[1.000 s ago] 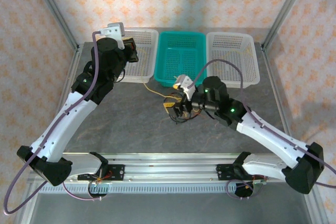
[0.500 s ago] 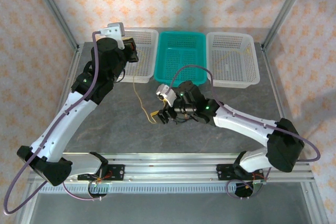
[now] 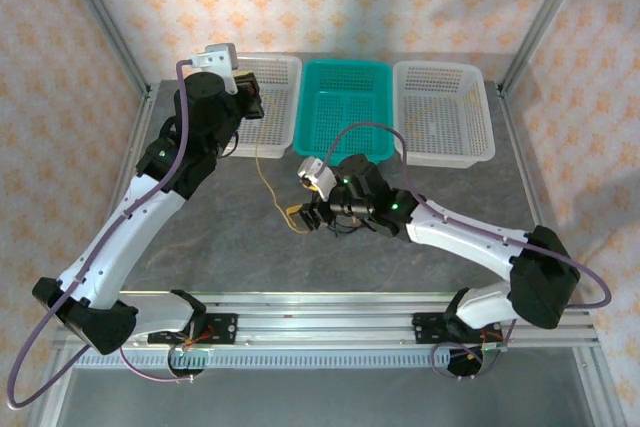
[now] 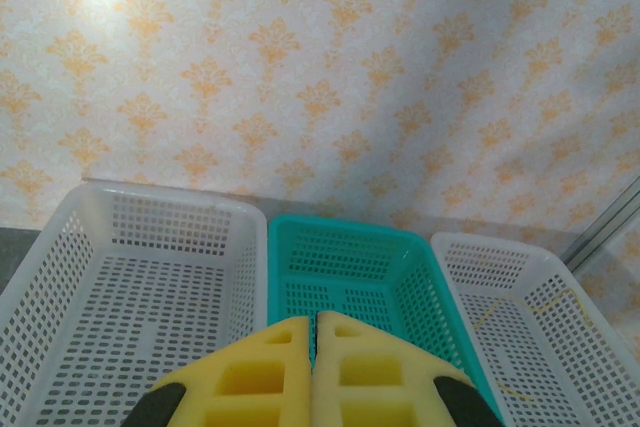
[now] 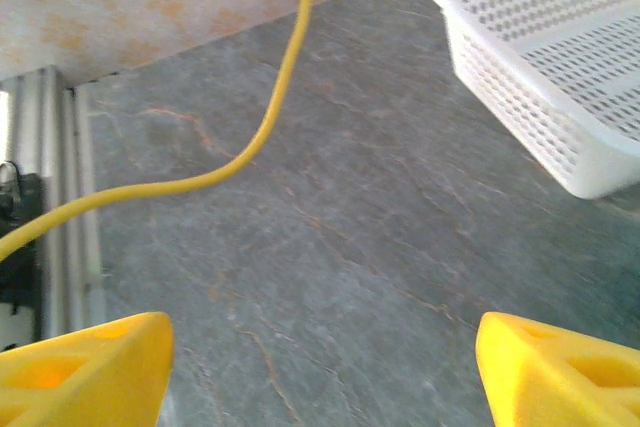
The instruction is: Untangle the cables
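A yellow cable (image 3: 262, 179) runs over the grey table from my left gripper down to my right gripper (image 3: 306, 215). In the right wrist view that cable (image 5: 262, 131) curves ahead of the gripper (image 5: 320, 377), whose yellow fingers (image 5: 85, 367) stand wide apart over bare table. Dark cables (image 3: 347, 227) lie tangled under the right wrist. Another yellow cable (image 3: 440, 105) lies in the right white basket (image 3: 487, 117); in the left wrist view this cable (image 4: 545, 307) shows too. My left gripper (image 4: 313, 347) is shut on the first yellow cable, raised over the left white basket (image 3: 285, 67).
A teal basket (image 3: 312, 82) stands between the two white ones at the back; the left wrist view has the teal basket (image 4: 350, 237) straight ahead. A white basket (image 5: 520, 77) is at the right of the right wrist view. Metal frame posts stand at the table's corners.
My right arm swung left, and the yellow cable shifted left with it. Over the last half second it has barely moved. The left arm stayed still.
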{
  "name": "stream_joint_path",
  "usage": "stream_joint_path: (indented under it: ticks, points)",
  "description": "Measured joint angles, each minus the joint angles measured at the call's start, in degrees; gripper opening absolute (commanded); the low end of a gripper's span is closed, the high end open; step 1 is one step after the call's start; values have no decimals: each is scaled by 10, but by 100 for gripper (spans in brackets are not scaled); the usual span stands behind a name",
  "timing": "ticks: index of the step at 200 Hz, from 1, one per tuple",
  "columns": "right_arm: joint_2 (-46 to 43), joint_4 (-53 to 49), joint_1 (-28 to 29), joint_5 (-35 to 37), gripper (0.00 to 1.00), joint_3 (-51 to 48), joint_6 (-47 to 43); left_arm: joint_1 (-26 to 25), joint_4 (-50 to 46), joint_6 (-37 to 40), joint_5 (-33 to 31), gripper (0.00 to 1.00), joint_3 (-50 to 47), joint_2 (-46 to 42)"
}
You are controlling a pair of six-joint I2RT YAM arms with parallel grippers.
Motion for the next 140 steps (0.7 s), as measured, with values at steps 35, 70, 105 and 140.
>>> stream_joint_path:
  ticks: [35,70,105,140]
  points:
    - [-32,-26,0,53,75,12,-4,0,0,0,0,0,-1,0]
    - [-79,-28,0,126,77,21,-1,0,0,0,0,0,-1,0]
    - [-121,-23,0,131,80,25,0,0,0,0,0,0,-1,0]
    - [-131,-15,0,55,83,26,-6,0,0,0,0,0,-1,0]
